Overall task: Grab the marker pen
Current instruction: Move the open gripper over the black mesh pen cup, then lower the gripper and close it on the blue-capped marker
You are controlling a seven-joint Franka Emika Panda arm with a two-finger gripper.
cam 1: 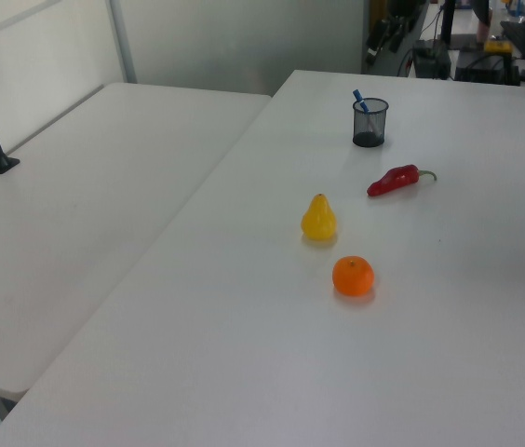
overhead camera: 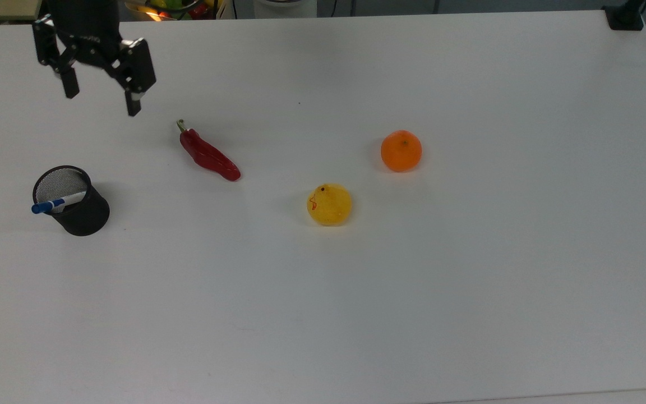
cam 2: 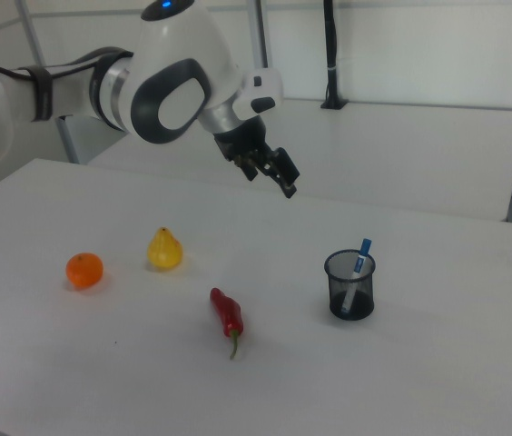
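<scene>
The marker pen (overhead camera: pixel 56 203), white with a blue cap, leans inside a black mesh cup (overhead camera: pixel 79 216) near the top view's left edge, cap end poking out over the rim. The right view shows the marker pen (cam 2: pixel 359 261) standing in the cup (cam 2: pixel 350 289) with its blue cap up. My gripper (overhead camera: pixel 101 101) hangs open above the table, behind the cup and slightly to its right in the top view, with nothing between its fingers. In the right view my gripper (cam 2: pixel 274 180) is up and to the left of the cup, well apart from it.
A red chilli (overhead camera: pixel 209 154) lies right of my gripper in the top view. A yellow pear (overhead camera: pixel 329 205) and an orange (overhead camera: pixel 401 150) sit further right on the white table (overhead camera: pixel 469 292). A second white table (cam 1: pixel 86 205) adjoins at the left view's left.
</scene>
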